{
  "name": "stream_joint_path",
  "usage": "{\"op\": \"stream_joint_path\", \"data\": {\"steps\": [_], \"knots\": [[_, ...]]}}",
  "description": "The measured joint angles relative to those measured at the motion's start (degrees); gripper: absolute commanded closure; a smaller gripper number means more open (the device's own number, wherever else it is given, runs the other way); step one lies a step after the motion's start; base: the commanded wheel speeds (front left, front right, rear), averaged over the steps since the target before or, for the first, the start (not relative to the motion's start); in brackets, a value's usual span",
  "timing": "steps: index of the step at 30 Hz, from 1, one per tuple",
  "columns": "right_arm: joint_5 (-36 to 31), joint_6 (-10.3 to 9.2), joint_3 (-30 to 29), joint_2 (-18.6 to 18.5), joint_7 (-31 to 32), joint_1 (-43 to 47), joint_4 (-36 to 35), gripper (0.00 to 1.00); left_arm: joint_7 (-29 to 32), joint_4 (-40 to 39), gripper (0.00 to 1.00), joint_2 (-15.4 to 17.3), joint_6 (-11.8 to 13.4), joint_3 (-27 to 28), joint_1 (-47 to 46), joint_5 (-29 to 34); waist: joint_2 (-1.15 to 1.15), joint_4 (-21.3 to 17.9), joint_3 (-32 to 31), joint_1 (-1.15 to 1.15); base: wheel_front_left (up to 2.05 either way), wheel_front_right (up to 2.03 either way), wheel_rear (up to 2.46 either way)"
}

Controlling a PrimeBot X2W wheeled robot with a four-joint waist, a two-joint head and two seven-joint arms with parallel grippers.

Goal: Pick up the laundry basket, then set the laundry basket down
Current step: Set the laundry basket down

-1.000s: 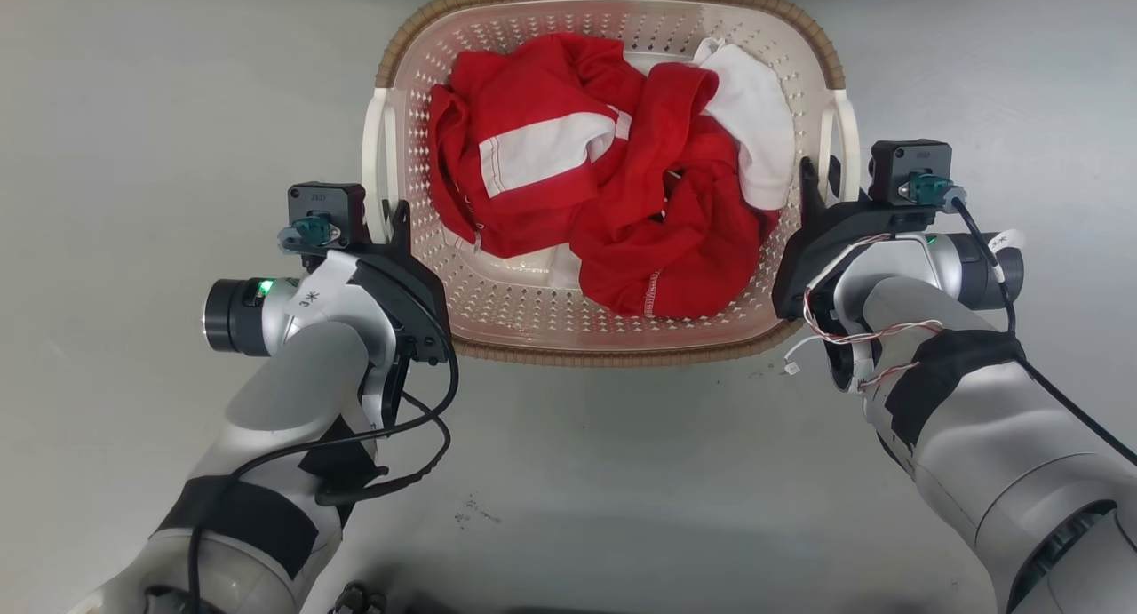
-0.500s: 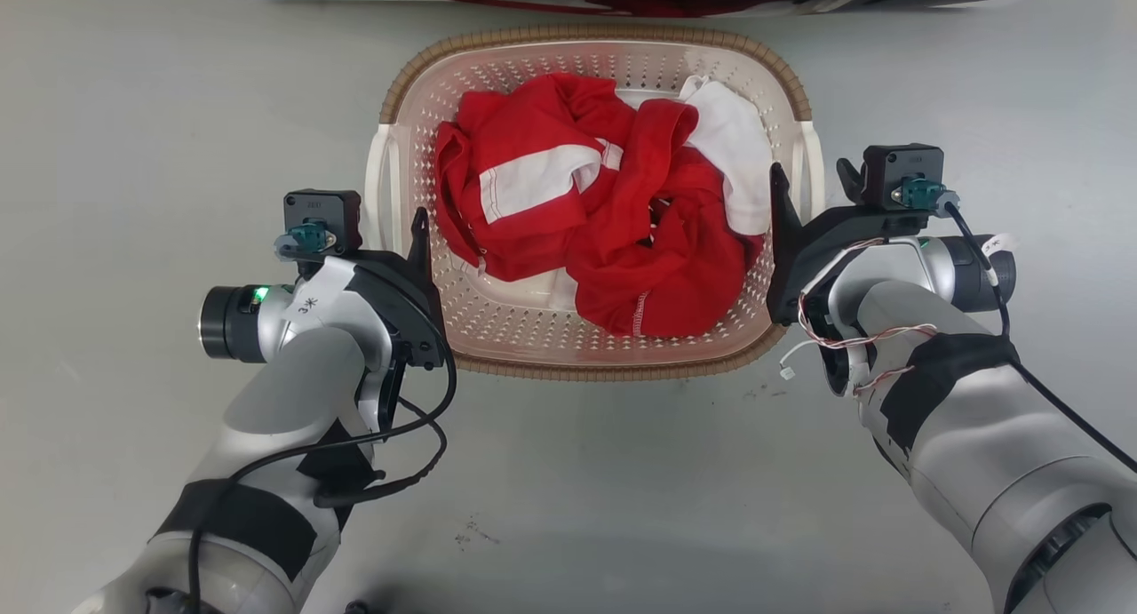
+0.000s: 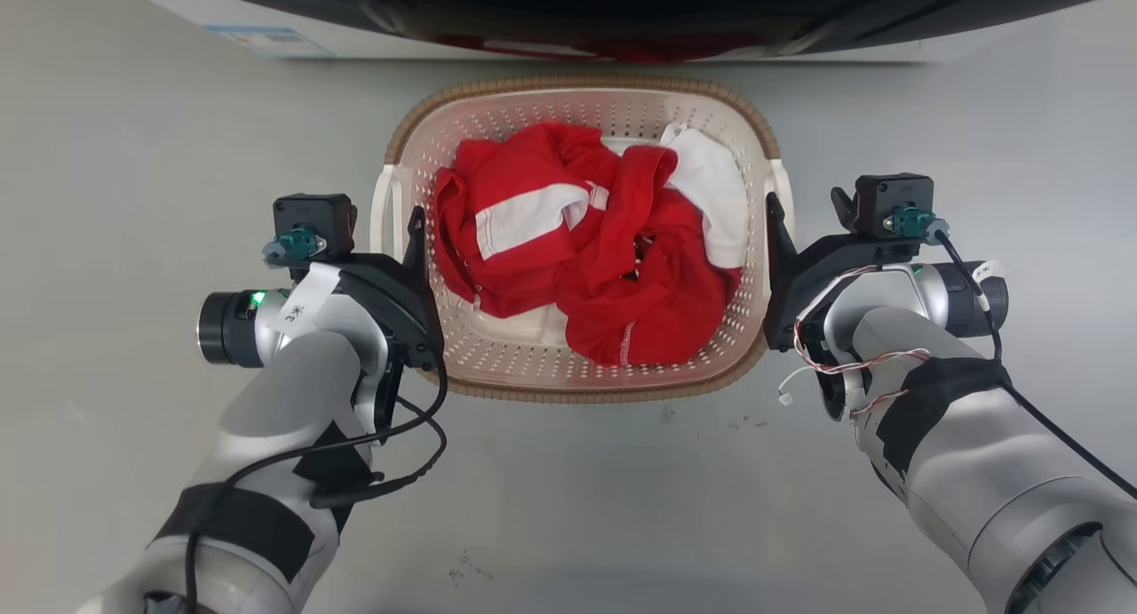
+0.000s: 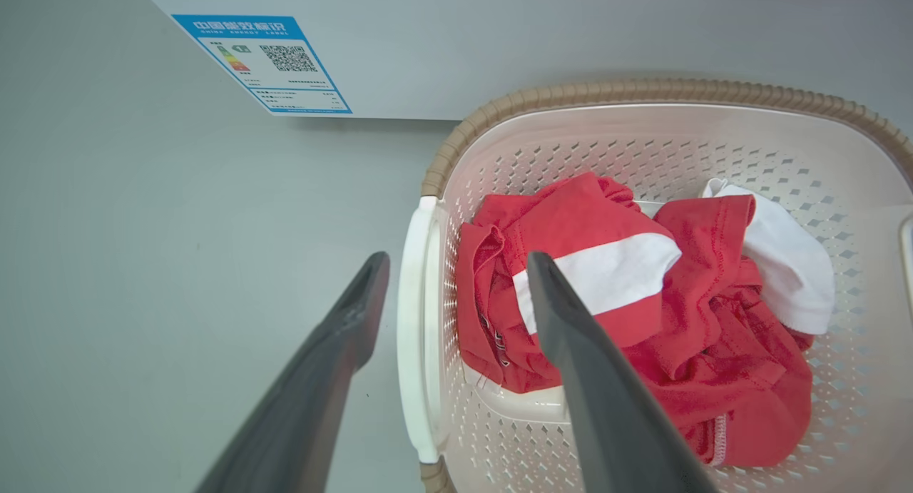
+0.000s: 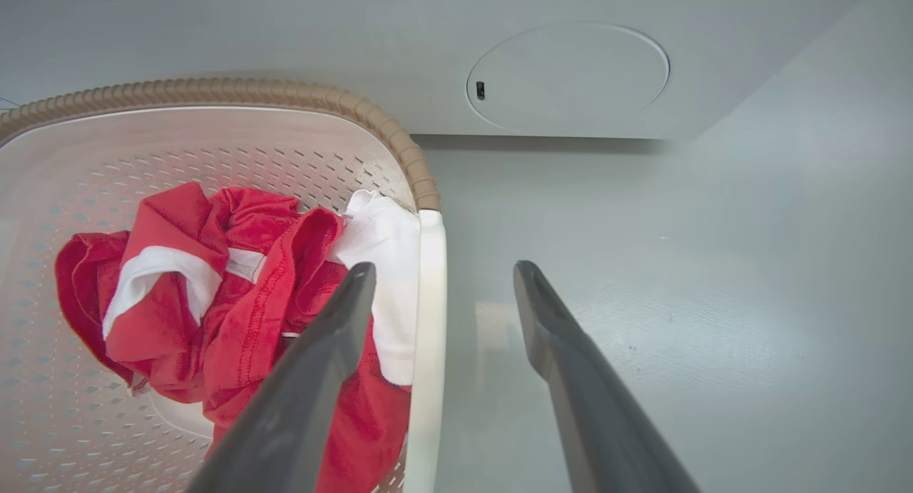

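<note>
Wrist cameras are showing left gripper (image 4: 456, 259) and right gripper (image 5: 444, 266) spread wide astride laundry basket (image 3: 577, 87) handles (image 5: 428, 300); head view is masking those gaps.

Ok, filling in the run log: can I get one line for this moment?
laundry basket: on floor, holding clothes | left end effector: open, astride left handle | right end effector: open, astride right handle

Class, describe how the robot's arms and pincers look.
Left arm and right arm: rounded silver, black bands. Left pincer and right pincer: two long dark tapering fingers each. A black cable loops off the left arm; red and white wires cross the right wrist.
</note>
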Motion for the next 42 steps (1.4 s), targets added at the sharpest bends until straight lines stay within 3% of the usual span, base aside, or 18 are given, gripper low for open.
{"op": "stream_joint_path", "data": {"steps": [9,22,42], "knots": [[0.01,0.65,-0.58,0.12,-0.20,2.24,-1.69,0.00,-0.81,-0.45,0.00,0.54,-1.99,0.94,2.36,-0.26,0.00,-0.95,-5.00,0.00,0.00,0.00,0.00],[-0.03,1.26,-4.41,0.20,-0.23,6.98,-5.48,0.00,-0.82,-5.36,0.00,4.37,-1.89,4.27,10.14,0.81,0.00,-2.25,-14.64,-0.01,0.00,0.00,0.00],[-6.64,1.10,-13.63,-1.98,-0.24,23.40,-17.92,0.00,-0.82,-22.98,0.00,7.84,2.68,11.25,31.45,9.71,-0.01,-3.54,-31.42,-0.01,0.00,0.00,0.00]]}}
